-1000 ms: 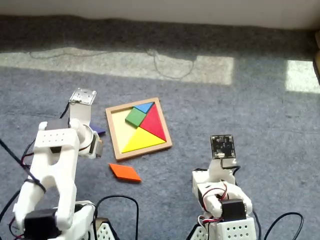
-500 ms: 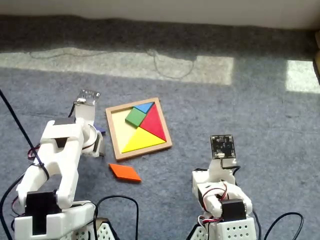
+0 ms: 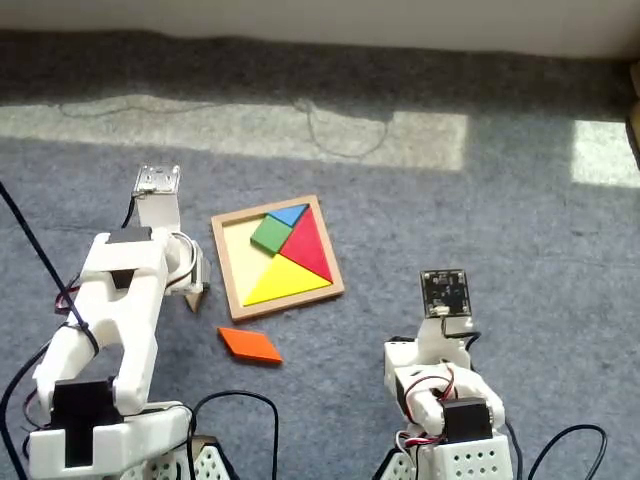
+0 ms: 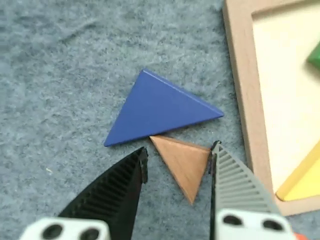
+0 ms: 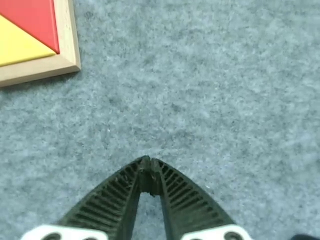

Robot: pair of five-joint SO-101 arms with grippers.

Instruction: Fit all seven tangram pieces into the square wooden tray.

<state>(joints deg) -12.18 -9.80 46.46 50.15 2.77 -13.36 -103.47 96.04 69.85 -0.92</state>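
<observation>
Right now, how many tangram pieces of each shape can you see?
Triangles: 5 (red triangle, yellow triangle, light blue triangle, dark blue triangle, brown triangle)
Squares: 1 (green square)
Parallelograms: 1 (orange parallelogram)
Total: 7

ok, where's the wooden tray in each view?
High view: wooden tray mid-frame on the carpet, beside the left arm.
Left wrist view: its rim, just past the brown triangle that the open left end effector straddles.
Right wrist view: one corner, well beyond the shut right end effector.
Shared landmark: yellow triangle in the tray.
</observation>
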